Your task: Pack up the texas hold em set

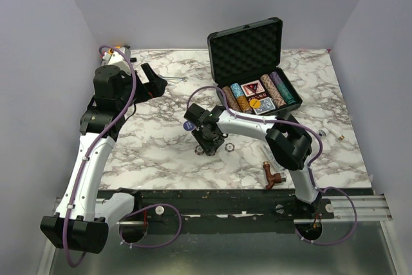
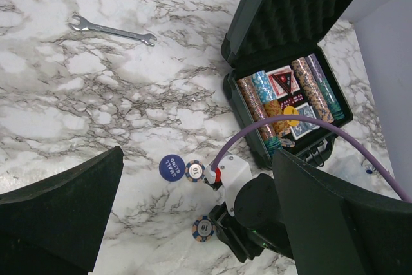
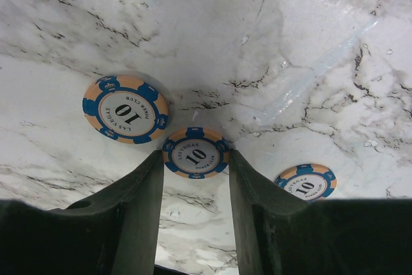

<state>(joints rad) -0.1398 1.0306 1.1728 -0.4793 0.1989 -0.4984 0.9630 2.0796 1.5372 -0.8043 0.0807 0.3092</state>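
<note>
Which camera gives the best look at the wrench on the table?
Left wrist: the whole wrench lies unobstructed on the marble. Top external shows only a sliver beside the left arm. Right wrist doesn't show it.

Right arm (image 2: 257,214) hides part of the lower chip (image 2: 203,228); small bits (image 1: 336,136) right of the case (image 1: 248,53) too tiny to identify.

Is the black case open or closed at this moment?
Open. The black case has its lid raised upright, showing the foam lining, with chip rows visible inside.
</note>
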